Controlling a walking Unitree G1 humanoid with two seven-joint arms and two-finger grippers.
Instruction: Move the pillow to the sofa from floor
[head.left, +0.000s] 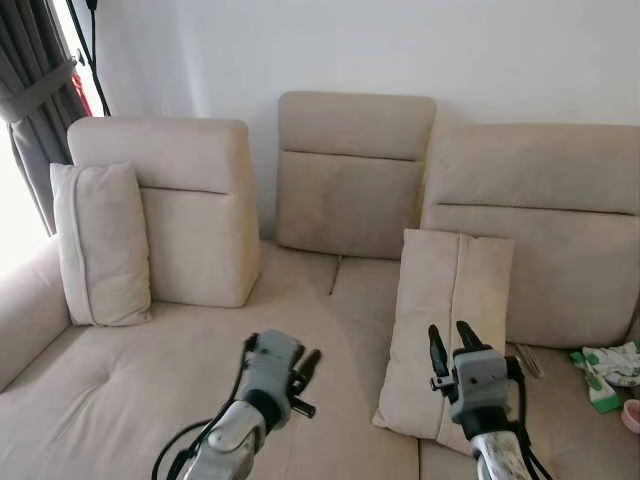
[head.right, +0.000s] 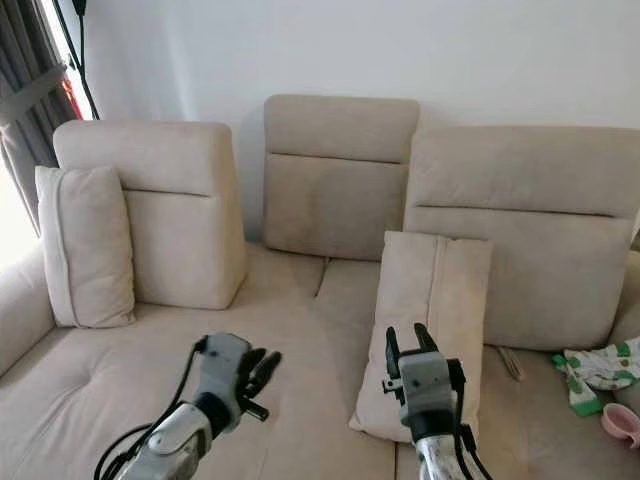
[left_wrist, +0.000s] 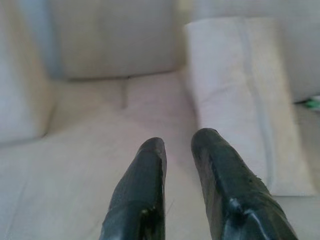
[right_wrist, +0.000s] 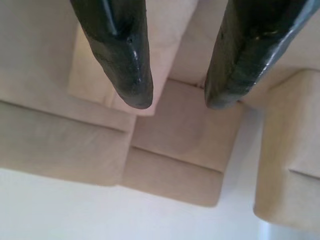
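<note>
Pillow (head.left: 447, 335) stands on the sofa (head.left: 130, 390) seat, on its lower edge, leaning back against the right-hand back cushion (head.left: 540, 250). Not on the floor. I judge the carrying done; what is left is letting go cleanly and checking it stays put.

My right gripper (head.left: 452, 347) is up in front of the pillow, fingers pointing up and parted a narrow way, nothing between them. Whether a fingertip touches the fabric I cannot tell from the head views. The right wrist view looks past both fingers at the back cushions with a clear gap between the tips.

My left gripper (head.left: 307, 366) hangs over the bare seat, to the left of the pillow and apart from it. Fingers close together, a narrow slot between them, holding nothing.

How to finish well:
- Draw the right gripper straight back toward me, not sideways, so a finger does not snag the seam and drag the pillow forward off its lean.
- Keep the left gripper low and clear; no need to brace unless the pillow starts to tip.
- Watch the lower edge: it sits near the front part of the seat, so a slump forward looks like the likely failure.

A second pillow (head.left: 100, 245) rests at the left arm end; some cloth and a pink bowl (head.left: 632, 414) lie at the far right. Neither is in the way.
</note>
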